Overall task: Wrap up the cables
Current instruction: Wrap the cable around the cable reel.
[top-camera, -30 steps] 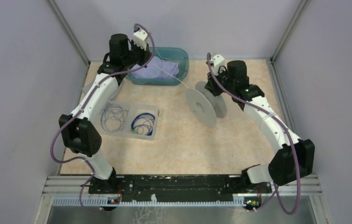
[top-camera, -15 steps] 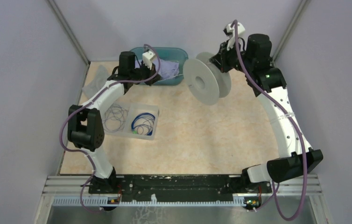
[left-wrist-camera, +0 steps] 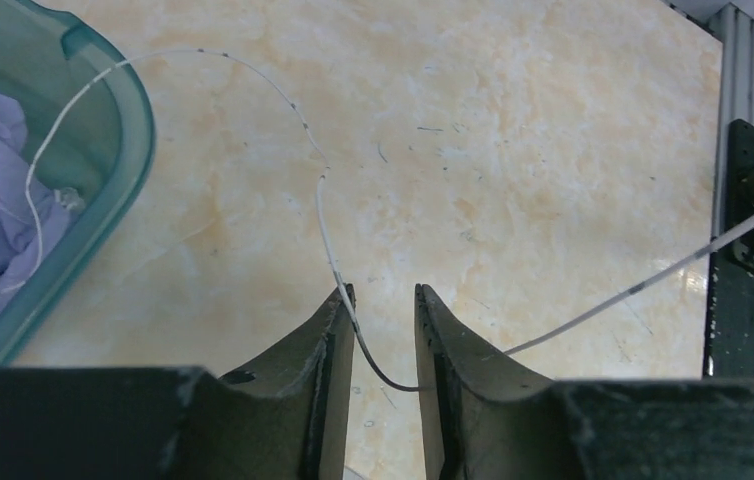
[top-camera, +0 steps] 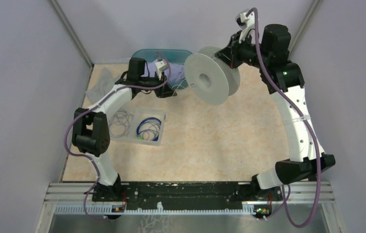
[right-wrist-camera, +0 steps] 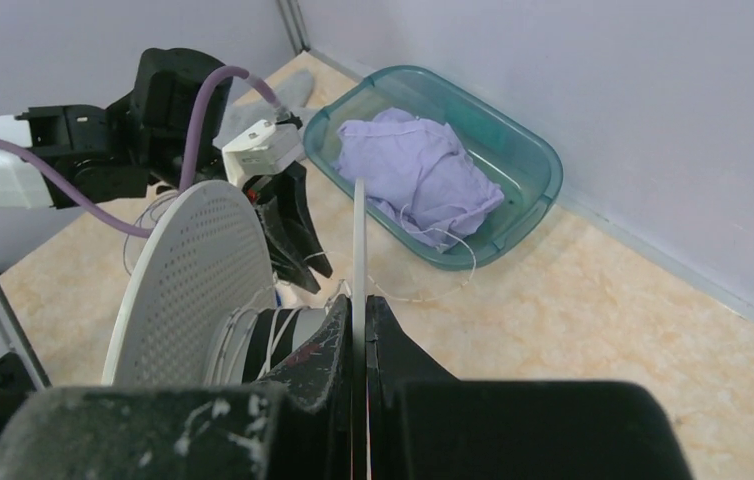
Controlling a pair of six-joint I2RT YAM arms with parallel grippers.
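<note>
Right gripper (right-wrist-camera: 358,312) is clamping the spool (top-camera: 205,77) by its flange, lifting it at twelve o'clock, likely for winding. Left gripper (left-wrist-camera: 383,305) is standing narrowly parted around the white cable (left-wrist-camera: 321,205), seemingly guiding it from the bin (left-wrist-camera: 133,140) at eleven o'clock.

No text, label or number can be read.

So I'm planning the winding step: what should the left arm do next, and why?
Probably close the left fingers lightly on the white cable: they stand apart with it running loose between them, while the right fingers clamp the flange of the spool.
</note>
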